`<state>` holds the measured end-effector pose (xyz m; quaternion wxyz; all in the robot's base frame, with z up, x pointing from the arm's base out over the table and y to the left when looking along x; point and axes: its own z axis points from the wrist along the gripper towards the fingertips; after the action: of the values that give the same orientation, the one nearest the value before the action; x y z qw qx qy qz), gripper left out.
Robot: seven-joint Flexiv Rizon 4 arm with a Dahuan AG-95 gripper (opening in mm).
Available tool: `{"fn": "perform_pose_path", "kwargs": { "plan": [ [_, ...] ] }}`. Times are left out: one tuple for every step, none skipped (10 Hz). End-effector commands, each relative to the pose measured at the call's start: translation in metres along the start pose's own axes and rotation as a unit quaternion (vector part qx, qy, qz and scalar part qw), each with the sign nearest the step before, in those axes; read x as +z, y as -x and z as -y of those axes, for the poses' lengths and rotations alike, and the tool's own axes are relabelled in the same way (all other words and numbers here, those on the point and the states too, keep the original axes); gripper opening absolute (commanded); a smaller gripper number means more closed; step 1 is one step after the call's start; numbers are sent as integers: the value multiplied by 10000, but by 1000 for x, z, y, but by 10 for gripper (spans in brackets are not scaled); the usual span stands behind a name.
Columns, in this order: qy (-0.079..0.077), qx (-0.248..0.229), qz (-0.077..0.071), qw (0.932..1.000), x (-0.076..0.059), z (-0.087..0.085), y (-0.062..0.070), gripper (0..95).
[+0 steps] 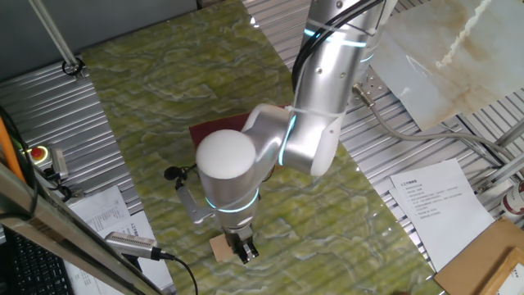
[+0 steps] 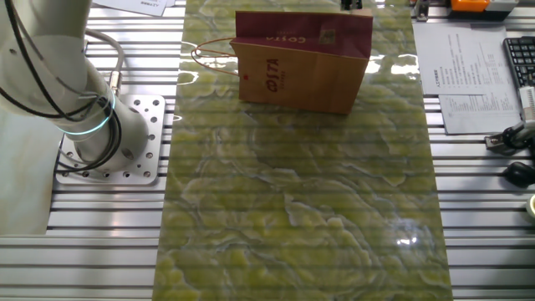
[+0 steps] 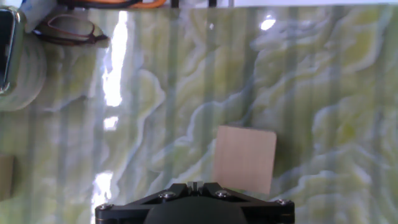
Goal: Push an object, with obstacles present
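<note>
The object, a small light-tan wooden cube [image 1: 220,247] [image 3: 244,158], lies on the green marbled mat [image 1: 164,90] near its front edge. My gripper [image 1: 245,249] [image 3: 194,185] points down right beside the cube with its fingers together and nothing between them. In the hand view the cube sits just ahead of the fingertips, a little to the right. The obstacle, a brown paper bag with a maroon band [image 2: 301,63], lies further back on the mat. In one fixed view only its maroon corner [image 1: 214,130] shows behind the arm. The other fixed view shows neither cube nor gripper.
Printed sheets [image 1: 434,197] and a cardboard box [image 1: 495,262] lie right of the mat. A red button [image 1: 37,152] and a silver tool [image 1: 131,242] sit at the left. Glasses [image 3: 68,28] and a white round thing [image 3: 22,68] lie on the mat near its edge.
</note>
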<state>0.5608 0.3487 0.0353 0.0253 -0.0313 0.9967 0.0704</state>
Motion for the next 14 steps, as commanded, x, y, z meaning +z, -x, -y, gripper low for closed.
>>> {"fn": "perform_pose_path", "kwargs": {
  "plan": [
    [-68, -92, 16, 9999, 1, 8, 13, 0],
    [-73, -111, 56, 9999, 1, 12, 17, 0],
    [-81, -129, 64, 9999, 0, 15, 21, 0],
    [-110, -158, 78, 9998, -1, 20, 27, 0],
    [-116, -173, 83, 9997, -2, 23, 29, 0],
    [-182, -230, 78, 9995, -3, 27, 32, 0],
    [-243, -301, 76, 9992, -4, 34, 34, 0],
    [-256, -351, 77, 9990, -4, 41, 35, 0],
    [-269, -391, 80, 9988, -5, 45, 35, 0],
    [-273, -421, 88, 9987, -6, 49, 36, 0],
    [-295, -455, 87, 9985, -8, 54, 36, 0],
    [-294, -460, 86, 9985, -8, 55, 37, 0],
    [-259, -413, 45, 9988, -9, 53, 37, 0],
    [-203, -307, -1, 9993, -11, 48, 39, 0]
  ]
}}
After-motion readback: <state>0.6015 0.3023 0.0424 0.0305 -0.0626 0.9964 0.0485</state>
